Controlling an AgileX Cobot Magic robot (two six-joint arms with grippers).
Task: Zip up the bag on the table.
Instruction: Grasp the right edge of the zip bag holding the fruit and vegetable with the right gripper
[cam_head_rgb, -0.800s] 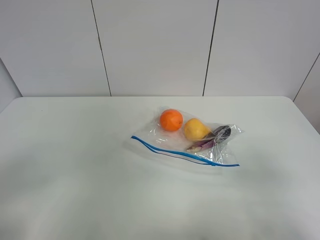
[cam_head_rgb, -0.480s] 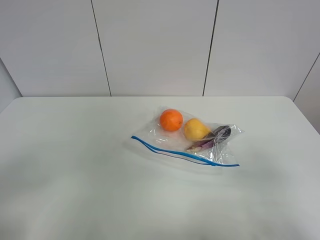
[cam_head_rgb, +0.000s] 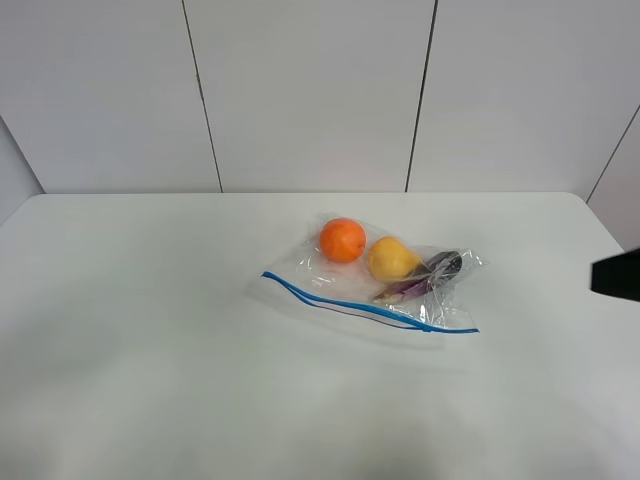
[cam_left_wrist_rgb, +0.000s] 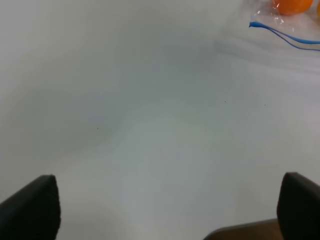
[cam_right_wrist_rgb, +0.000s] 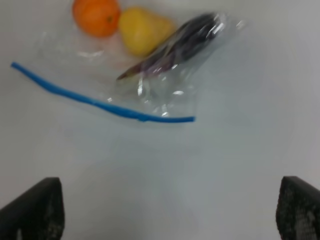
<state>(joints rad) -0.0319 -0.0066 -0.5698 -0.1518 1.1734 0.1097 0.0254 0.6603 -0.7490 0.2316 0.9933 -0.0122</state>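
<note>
As left gripper (cam_left_wrist_rgb: 170, 210) and right gripper (cam_right_wrist_rgb: 170, 210) gape, a dark shape (cam_head_rgb: 617, 275), perhaps an arm, flanks the bag (cam_head_rgb: 375, 285), lying long left-to-right.

The bag (cam_left_wrist_rgb: 270, 17) runs off the left wrist picture, with only a slice of the orange (cam_left_wrist_rgb: 291, 5) showing. Of the left gripper (cam_left_wrist_rgb: 165, 212) and right gripper (cam_right_wrist_rgb: 165, 212), only dark fingertips (cam_left_wrist_rgb: 32, 210) show, cropped at the corners. A dark shape (cam_head_rgb: 617, 275) cut by the exterior view's edge is perhaps the right arm. The dark purple item (cam_right_wrist_rgb: 175, 42) is too blurred to name.

Lab-like room, white table (cam_head_rgb: 150, 350), panelled wall (cam_head_rgb: 300, 90) (plain)
</note>
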